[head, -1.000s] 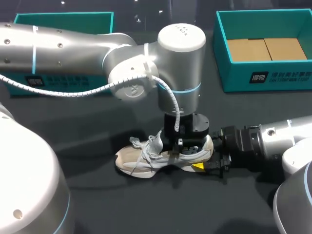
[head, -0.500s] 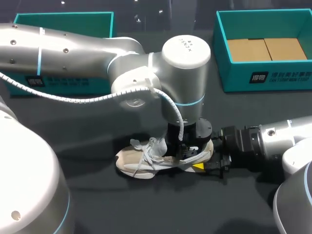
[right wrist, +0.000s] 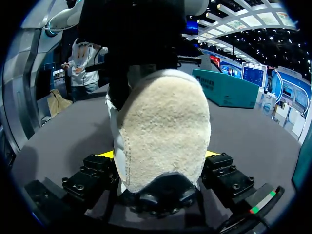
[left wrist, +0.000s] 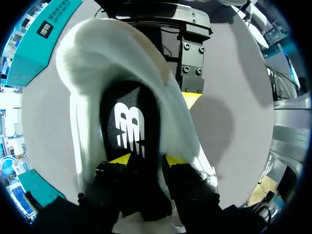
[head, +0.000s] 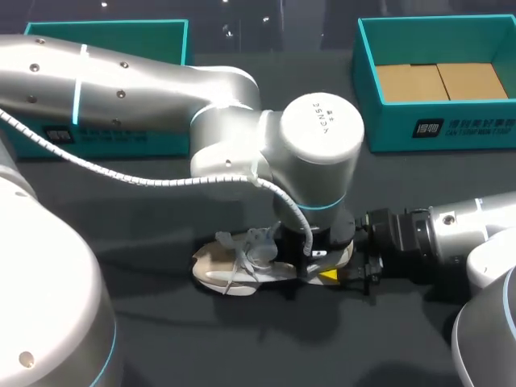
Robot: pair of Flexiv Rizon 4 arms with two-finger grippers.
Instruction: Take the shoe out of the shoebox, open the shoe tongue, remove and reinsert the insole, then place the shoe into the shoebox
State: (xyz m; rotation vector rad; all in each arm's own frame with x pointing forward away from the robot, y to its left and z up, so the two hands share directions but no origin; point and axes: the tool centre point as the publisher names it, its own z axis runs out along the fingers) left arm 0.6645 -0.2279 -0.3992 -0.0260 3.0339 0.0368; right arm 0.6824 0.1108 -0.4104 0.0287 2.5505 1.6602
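Shoe lies on the table, toe toward nine o'clock. The left gripper reaches inside it, pinching the black insole. The right gripper clamps the heel from three o'clock. The shoebox stands at two o'clock, well apart.

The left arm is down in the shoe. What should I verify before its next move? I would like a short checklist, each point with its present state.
1. The shoe is out of the shoebox and stands on the table: ok.
2. The right gripper is shut on the shoe's heel to steady it: ok.
3. The left gripper is inside the shoe, at the insole: ok.
4. The left gripper has a firm hold on the insole: cannot tell.
5. The shoebox is open and free for the shoe: ok.
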